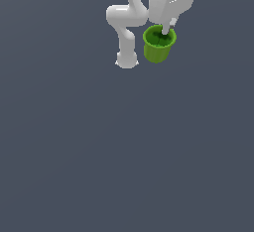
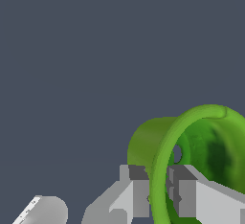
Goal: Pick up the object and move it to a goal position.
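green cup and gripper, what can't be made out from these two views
- Exterior view: the gripper fingertips are hidden by the arm's white hand and the green cup rim.
- Exterior view: whether the cup rests on the floor or hangs above it; no shadow or contact line shows.
- Wrist view: the cup base faces away, and its far side is cut off by the picture edge.
- Both views: no goal marker shows.

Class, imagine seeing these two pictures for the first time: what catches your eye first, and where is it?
The bright green cup stands out near the top of the exterior view, against plain dark grey ground. The white arm hangs over it, and the wrist view shows the pincer clamping the cup's rim, one finger inside and one outside.
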Motion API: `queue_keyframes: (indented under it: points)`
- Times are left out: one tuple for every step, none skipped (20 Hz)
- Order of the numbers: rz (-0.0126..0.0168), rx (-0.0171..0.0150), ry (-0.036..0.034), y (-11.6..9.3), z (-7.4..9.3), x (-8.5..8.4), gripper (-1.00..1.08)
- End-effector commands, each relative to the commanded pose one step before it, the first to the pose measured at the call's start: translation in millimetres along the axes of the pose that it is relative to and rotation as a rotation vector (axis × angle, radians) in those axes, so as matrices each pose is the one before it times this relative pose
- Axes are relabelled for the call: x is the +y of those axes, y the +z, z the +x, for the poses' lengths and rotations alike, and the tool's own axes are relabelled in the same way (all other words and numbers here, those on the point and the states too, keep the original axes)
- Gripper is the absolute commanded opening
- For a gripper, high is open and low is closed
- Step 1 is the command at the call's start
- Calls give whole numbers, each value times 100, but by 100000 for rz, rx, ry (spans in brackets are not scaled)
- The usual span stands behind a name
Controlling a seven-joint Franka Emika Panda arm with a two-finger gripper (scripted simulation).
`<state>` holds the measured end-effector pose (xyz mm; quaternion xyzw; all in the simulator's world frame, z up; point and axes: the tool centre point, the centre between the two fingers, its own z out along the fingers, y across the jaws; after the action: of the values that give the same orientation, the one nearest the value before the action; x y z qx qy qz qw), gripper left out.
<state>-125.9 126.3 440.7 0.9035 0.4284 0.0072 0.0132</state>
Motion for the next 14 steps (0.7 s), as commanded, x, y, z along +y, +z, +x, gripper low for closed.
queue_keyframes:
  points:
    - [-61,55,64,-1909,338,-665,-100]
    - [1,12,47,-607,115,-190,-100]
    - [0,0,0,-554,126,-192,-100]
    - [0,0,0,-504,117,-173,-100]
    - [4,18,67,-460,78,-126,-100]
    - [0,0,0,-403,97,-137,-100]
    - [0,0,0,-353,87,-118,-100]
    - [0,0,0,-302,78,-99,-100]
    - [0,0,0,-251,69,-79,-100]
    - [7,20,66,-207,31,-29,-100]
    - [0,0,0,-151,51,-42,-100]
    - [0,0,0,-105,42,-24,-100]
    - [0,0,0,-62,32,-10,-100]
    - [0,0,0,-28,20,0,-100]
